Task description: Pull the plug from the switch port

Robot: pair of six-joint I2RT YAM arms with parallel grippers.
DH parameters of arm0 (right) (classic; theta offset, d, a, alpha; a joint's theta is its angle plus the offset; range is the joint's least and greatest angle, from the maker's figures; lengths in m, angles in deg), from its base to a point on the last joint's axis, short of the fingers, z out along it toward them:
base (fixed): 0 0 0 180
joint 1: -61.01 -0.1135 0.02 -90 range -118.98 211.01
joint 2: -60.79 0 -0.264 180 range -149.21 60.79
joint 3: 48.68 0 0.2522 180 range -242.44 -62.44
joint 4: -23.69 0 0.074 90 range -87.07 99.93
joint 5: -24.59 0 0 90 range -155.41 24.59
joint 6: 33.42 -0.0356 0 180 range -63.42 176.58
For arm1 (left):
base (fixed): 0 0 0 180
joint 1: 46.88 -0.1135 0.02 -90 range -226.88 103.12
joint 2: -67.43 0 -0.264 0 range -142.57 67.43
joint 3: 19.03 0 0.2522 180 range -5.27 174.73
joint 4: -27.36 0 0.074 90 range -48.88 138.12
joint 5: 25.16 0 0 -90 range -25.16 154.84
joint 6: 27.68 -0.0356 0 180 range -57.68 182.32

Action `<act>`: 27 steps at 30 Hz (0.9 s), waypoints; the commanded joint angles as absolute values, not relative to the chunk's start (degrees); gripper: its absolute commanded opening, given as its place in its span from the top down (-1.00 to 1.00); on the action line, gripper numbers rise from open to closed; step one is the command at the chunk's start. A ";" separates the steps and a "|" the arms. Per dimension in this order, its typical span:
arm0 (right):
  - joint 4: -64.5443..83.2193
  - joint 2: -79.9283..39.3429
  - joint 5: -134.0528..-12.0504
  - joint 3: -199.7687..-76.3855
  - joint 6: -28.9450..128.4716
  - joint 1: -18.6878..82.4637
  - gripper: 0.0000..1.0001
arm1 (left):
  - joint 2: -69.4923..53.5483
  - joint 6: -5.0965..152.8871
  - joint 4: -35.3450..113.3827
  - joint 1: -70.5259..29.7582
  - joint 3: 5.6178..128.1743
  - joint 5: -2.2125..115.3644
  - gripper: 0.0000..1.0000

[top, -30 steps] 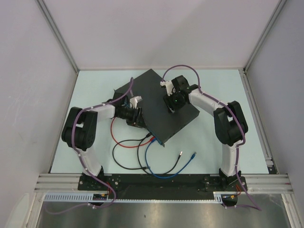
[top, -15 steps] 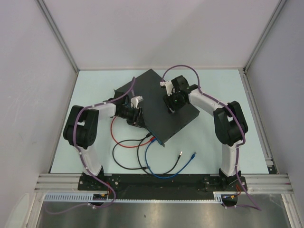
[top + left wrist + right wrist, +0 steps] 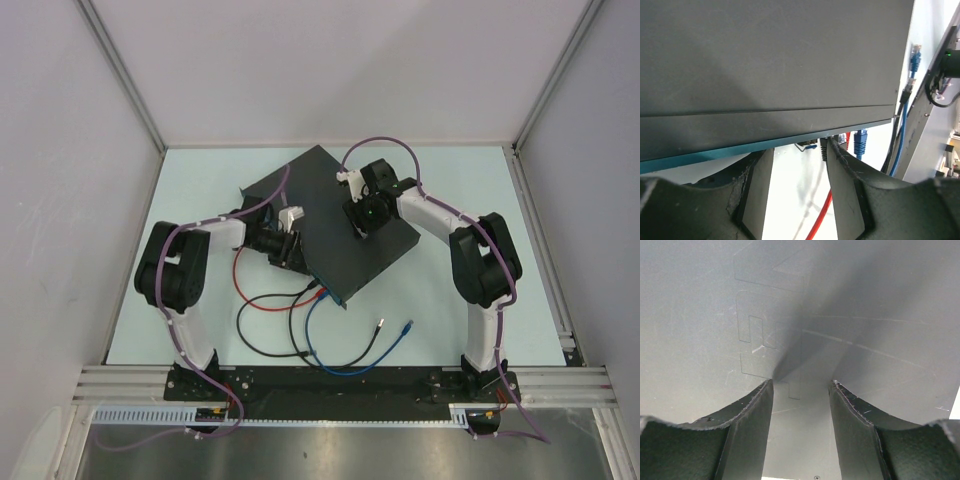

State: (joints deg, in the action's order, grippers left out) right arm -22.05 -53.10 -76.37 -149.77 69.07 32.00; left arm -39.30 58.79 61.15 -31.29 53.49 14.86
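The switch [image 3: 335, 215] lies at an angle in mid-table, and its teal port edge [image 3: 715, 153] faces my left arm. Black, red and blue plugs sit in ports near the edge's lower end [image 3: 316, 289]. My left gripper [image 3: 290, 250] is at that edge, open, with nothing between its fingers [image 3: 760, 185]. In the left wrist view a black plug [image 3: 824, 148] sits just inside the right fingertip, and a blue plug [image 3: 860, 140] lies beyond it. My right gripper [image 3: 358, 215] stands open with its fingertips [image 3: 855, 420] down on the switch's flat top [image 3: 805, 305].
Red [image 3: 262, 300], black [image 3: 262, 345] and blue [image 3: 330, 365] cables loop across the table in front of the switch. Two loose cable ends, black [image 3: 381, 323] and blue [image 3: 407, 326], lie to the right. Grey walls enclose the table on three sides.
My left gripper has crept slightly along the teal edge toward the plugs. The right arm has not moved.
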 commanded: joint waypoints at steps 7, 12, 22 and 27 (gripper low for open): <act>-23.99 -54.70 -75.96 -149.81 69.23 31.40 -0.08 | -40.76 60.37 61.86 -28.08 56.60 28.08 -0.04; -24.08 -54.35 -75.34 -149.28 69.41 31.40 -0.09 | -40.58 64.77 67.54 -27.46 58.26 39.51 -0.05; -23.91 -54.52 -75.43 -149.45 69.67 31.31 -0.08 | -29.86 67.42 67.14 -33.17 44.04 48.84 -0.01; -24.17 -55.23 -75.34 -150.07 69.85 30.96 -0.09 | -29.86 63.64 65.03 -35.37 47.89 37.45 -0.05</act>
State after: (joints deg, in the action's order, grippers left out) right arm -22.12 -53.10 -75.63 -149.79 69.33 31.65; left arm -28.24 67.64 66.51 -34.09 46.82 38.53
